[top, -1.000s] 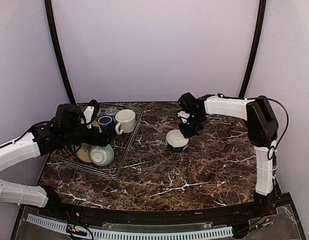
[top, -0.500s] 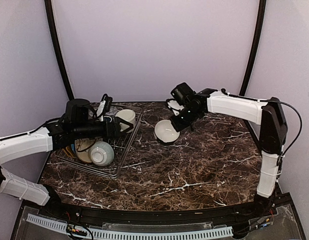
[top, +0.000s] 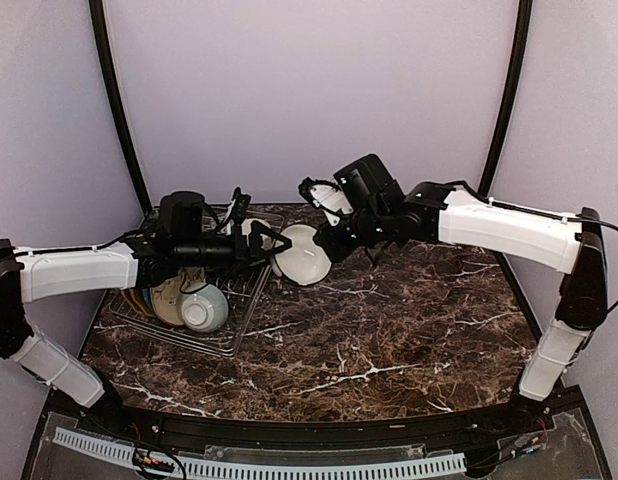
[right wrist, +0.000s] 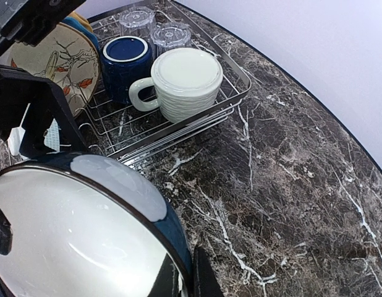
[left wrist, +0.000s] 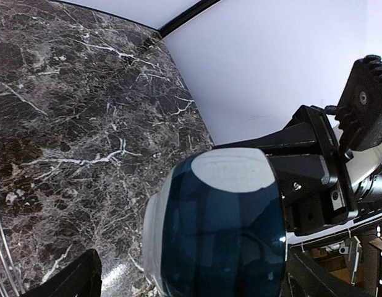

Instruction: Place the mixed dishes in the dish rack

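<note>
Overhead view: above a dark, white-veined marble table [top: 389, 330], the right gripper [top: 326, 241] is clenched on the rim of a glossy navy-and-white bowl [top: 301, 256], held clear of the stone just at 3 o'clock of the dish rack [top: 241, 315]. The bowl is tipped on its side, its axis near level, with the white hollow toward the near right and the underside toward 9 o'clock. There the left gripper [top: 275, 243] stands splayed wide, grasping nothing; whether it touches the bowl cannot be told. A pale green bowl [top: 204, 310] lies in the wire rack; the plates are half hidden by the left arm. Left wrist view: the round navy underside fills the middle, the black right fingers gripping at 3 o'clock and the lower edge cut off. Right wrist view: the white hollow lies at 7 o'clock; beyond it in the rack stand a cream ribbed mug [right wrist: 185, 83], a navy mug [right wrist: 124, 62], two clear tumblers [right wrist: 136, 21] and a floral plate [right wrist: 61, 62].
</note>
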